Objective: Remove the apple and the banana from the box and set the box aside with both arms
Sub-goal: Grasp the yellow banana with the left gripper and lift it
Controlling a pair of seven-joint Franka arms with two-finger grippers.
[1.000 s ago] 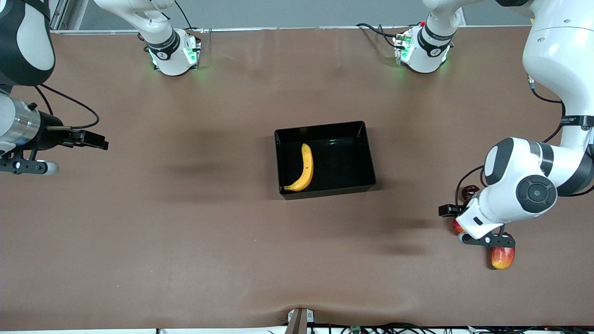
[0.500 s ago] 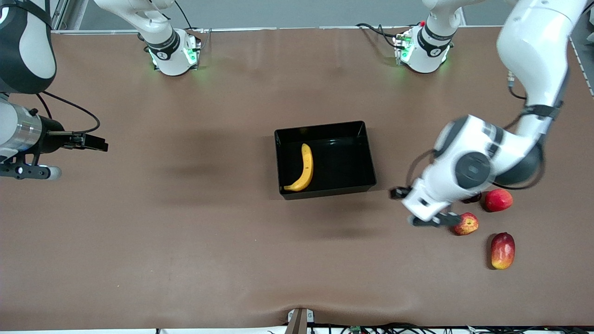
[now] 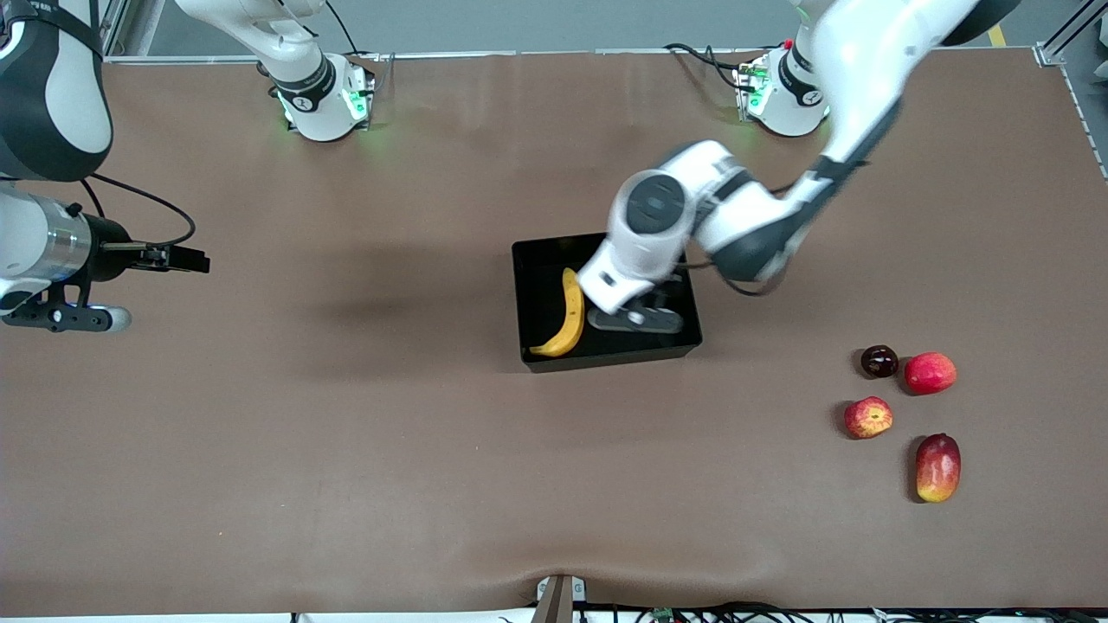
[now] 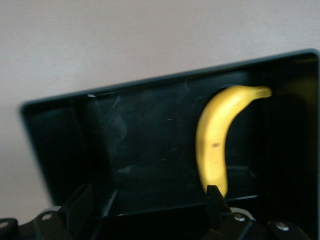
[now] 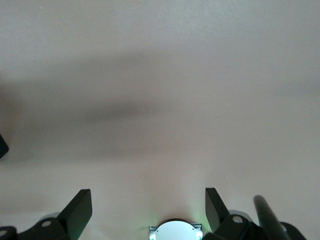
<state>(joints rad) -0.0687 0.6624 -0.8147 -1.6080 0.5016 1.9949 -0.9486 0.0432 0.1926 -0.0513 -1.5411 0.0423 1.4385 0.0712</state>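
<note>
The black box (image 3: 606, 358) sits at the table's middle with the yellow banana (image 3: 567, 316) lying in it. My left gripper (image 3: 636, 320) hangs over the box beside the banana, open and empty. The left wrist view shows its fingers spread over the box (image 4: 175, 80) with the banana (image 4: 215, 145) close to one finger. The small red apple with yellow streaks (image 3: 868, 417) lies on the table toward the left arm's end. My right gripper (image 3: 177, 258) waits over bare table at the right arm's end, open and empty (image 5: 147, 205).
Beside the apple lie a second red apple (image 3: 930, 373), a small dark-red fruit (image 3: 879, 361) and a red-yellow mango (image 3: 938, 467). The arm bases (image 3: 325, 104) stand along the table's edge farthest from the front camera.
My left arm swung from over the fruits at its end of the table to over the box, with nothing in its gripper. The apple stayed on the table. The right arm barely moved.
</note>
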